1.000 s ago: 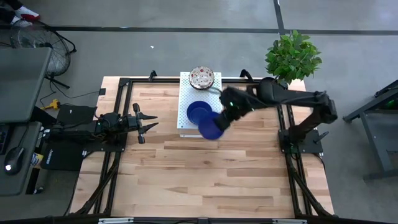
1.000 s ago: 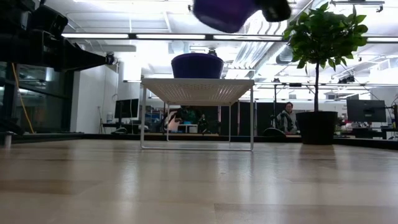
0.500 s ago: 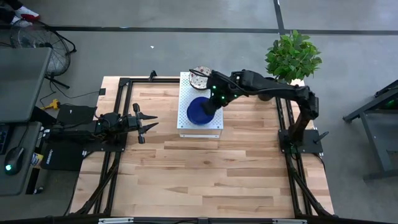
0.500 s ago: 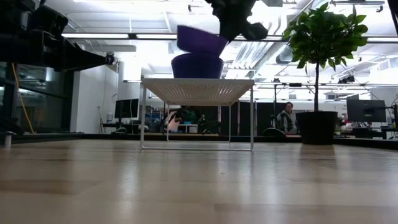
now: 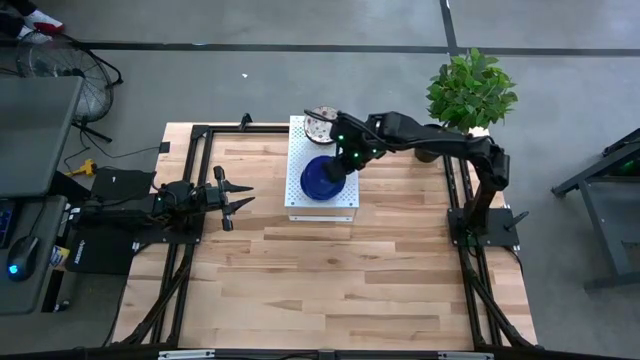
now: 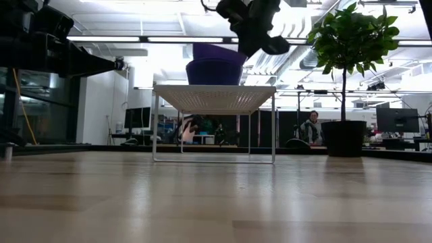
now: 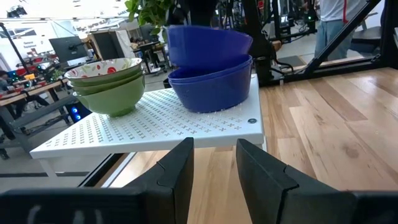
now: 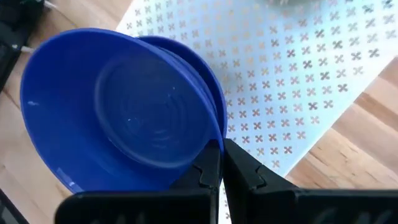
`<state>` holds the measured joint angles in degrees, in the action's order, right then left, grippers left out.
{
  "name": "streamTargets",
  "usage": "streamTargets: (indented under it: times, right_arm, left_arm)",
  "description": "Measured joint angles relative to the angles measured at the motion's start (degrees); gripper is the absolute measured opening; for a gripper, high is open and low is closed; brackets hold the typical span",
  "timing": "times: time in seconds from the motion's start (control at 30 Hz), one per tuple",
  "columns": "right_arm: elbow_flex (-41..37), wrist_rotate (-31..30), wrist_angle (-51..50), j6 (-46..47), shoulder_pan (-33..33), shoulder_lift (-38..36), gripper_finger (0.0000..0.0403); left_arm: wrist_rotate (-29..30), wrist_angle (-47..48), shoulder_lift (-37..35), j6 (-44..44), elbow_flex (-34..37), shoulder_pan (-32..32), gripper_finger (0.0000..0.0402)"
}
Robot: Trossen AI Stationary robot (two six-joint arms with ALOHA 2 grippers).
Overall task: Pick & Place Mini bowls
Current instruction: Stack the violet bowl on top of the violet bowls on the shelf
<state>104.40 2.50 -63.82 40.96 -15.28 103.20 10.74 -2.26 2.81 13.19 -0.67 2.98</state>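
A white perforated stand (image 5: 340,205) at the far middle of the table carries the mini bowls. One blue bowl (image 7: 211,90) stands on it, and a second blue bowl (image 8: 118,112) sits tilted in the first, with my right gripper (image 8: 221,163) shut on it. My right gripper (image 5: 343,166) reaches over the stand from the right. A stack of speckled white bowls (image 7: 106,78), green outside, stands on the stand's far part (image 5: 322,122). My left gripper (image 5: 240,200) waits open at the table's left, fingers (image 7: 180,168) toward the stand. My right gripper pinches the upper blue bowl's rim (image 8: 214,138) on its right side between the two fingers (image 8: 208,171), one inside the bowl and one outside. It comes slanting down from the table's right. The bowl (image 6: 217,51) leans tilted inside the lower blue bowl (image 6: 214,71).
A potted plant (image 5: 470,90) stands at the table's far right corner, close behind the right arm. Black frame rails (image 5: 200,150) run along the table's sides. Bare wood (image 5: 330,280) lies between the stand and the near edge. A person (image 6: 312,128) sits in the room behind.
My right gripper has carried the blue bowl from high above the stand's near edge toward the far edge, over the stand. It has come down until the bowl sits tilted in the other blue bowl. The fingers have stayed shut on the rim.
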Motion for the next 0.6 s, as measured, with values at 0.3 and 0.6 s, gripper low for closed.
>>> streamTargets:
  times: [0.3, 0.6]
  right_arm:
    - [-3.06, 1.38, 4.27, -0.93, -0.49, 0.02, 0.0000]
    - [-2.90, -1.03, 4.58, -2.76, -0.49, -0.07, 0.0037]
  left_arm:
    - [0.02, 0.00, 0.01, 0.01, 0.00, 0.00, 0.0117]
    - [0.00, 0.00, 0.02, 0.02, 0.00, 0.00, 0.0117]
